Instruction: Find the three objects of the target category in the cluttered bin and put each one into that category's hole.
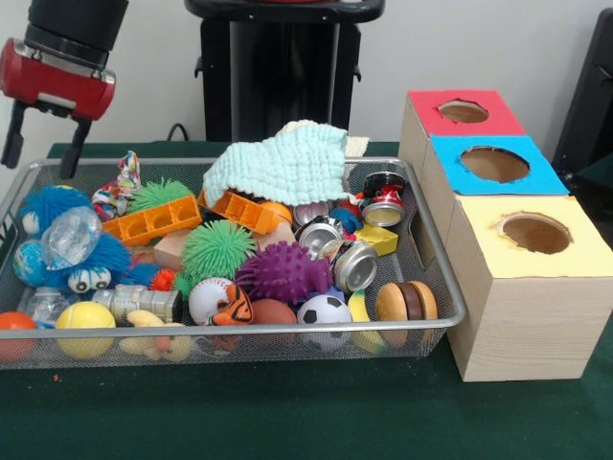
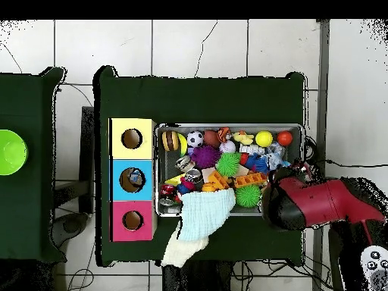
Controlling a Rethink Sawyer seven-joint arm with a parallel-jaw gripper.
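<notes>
Dark green cloth covers the table. On it sits the silver wire mesh bin [image 1: 436, 278], full of toys. One small see-through plastic bottle [image 1: 70, 237] lies on a fuzzy blue toy [image 1: 53, 251]. The red and black gripper [image 1: 43, 136] hangs just above, fingers wide and empty. It might squash the bottle or grab fuzz. The blue-edged hole [image 1: 494, 164] is far across.

A pale cloth [image 1: 283, 163] hides the bin's [image 1: 450, 287] far middle (toys beneath).
</notes>
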